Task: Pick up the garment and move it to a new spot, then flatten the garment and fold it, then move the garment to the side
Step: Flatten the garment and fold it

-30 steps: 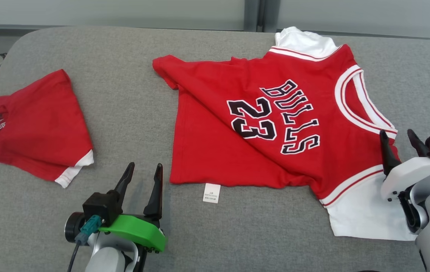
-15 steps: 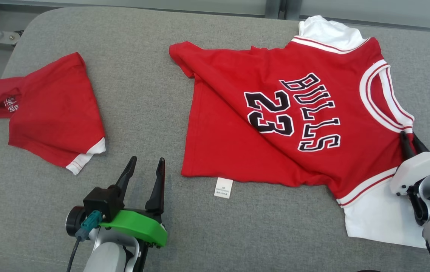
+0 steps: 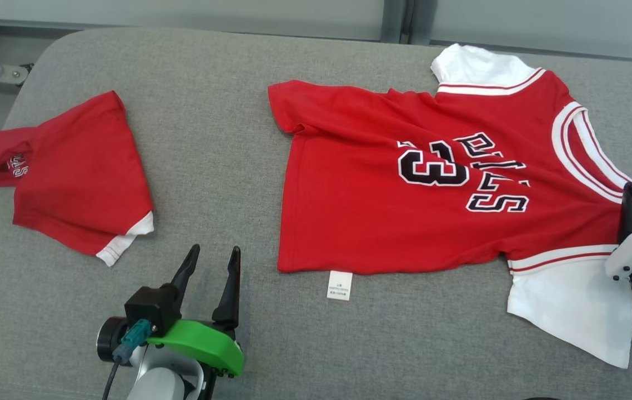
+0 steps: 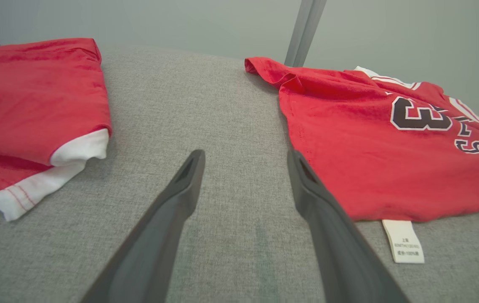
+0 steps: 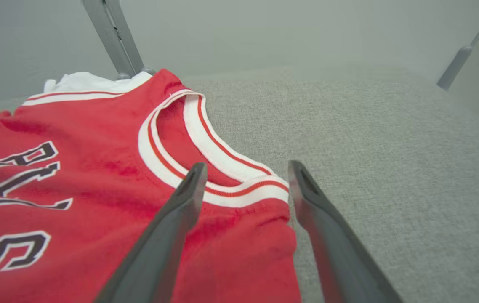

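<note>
1. Folded red garment [image 3: 71,172], white-trimmed, lies at 9 o'clock on the grey table [image 3: 210,111], well apart from the jersey.
2. Left tool [image 3: 214,250], at 7 o'clock in the head view, has its fingers spread with bare table between them. It sits between the folded garment and the jersey's hem and touches neither.
3. Jersey [image 3: 405,222], red, lies mostly flat from the table's centre to 3 o'clock. The hem points to 9 o'clock and the collar [image 5: 216,149] to 3 o'clock. White sleeves show at its 12 and 5 o'clock. A crease crosses the print, so only a "3" and parts of the lettering can be read.
4. Label [image 3: 339,285], white, juts from the jersey's near edge at 6 o'clock onto the table.
5. Right tool [image 5: 248,168], at 3 o'clock in the head view, has its fingers spread astride the jersey's shoulder, just beside the collar's end. Whether they touch the cloth cannot be told.
</note>
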Robot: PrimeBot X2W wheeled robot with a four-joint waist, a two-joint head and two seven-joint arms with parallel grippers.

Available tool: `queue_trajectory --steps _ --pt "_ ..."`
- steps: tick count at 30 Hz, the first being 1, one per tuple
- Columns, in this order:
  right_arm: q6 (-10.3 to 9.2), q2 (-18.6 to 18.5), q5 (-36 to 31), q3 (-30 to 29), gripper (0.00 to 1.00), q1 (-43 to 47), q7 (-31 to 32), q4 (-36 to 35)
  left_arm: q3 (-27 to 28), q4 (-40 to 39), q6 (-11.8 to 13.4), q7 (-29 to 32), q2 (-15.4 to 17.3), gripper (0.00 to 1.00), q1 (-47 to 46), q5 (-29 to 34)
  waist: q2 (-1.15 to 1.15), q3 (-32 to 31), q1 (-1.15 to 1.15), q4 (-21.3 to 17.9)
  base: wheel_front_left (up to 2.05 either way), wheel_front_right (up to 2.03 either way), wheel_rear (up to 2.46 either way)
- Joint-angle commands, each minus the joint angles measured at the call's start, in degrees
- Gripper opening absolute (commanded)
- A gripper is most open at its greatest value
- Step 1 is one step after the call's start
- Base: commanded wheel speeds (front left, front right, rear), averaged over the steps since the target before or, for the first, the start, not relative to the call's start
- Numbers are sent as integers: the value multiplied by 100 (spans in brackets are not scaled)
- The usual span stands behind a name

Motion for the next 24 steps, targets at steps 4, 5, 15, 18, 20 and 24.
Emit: queue_trajectory --steps 4,5,15,18,20,24 --pt "-9 300 -49 -64 100 642 -20 -854 111 36 45 -1 12 100 228 76 0 -379 0 -228 0 0 0" --pt "-9 355 -76 -19 100 784 -21 -1047 137 35 49 -1 12 100 273 93 0 -447 0 -266 0 0 0" --pt "-9 869 103 591 100 2224 -23 -2759 425 -114 93 -1 15 100 732 395 0 -904 0 -556 0 0 0" --pt "-10 912 114 771 100 2562 -23 -3067 508 -162 113 -1 14 100 862 449 0 -1028 0 -587 0 0 0" --pt "-9 957 113 845 100 2739 -22 -3198 582 -176 113 -1 15 100 980 440 0 -1124 0 -603 0 0 0" --pt "-10 1066 88 912 100 2919 -23 -3349 698 -237 81 -1 13 100 1126 497 0 -1198 0 -657 0 0 0"
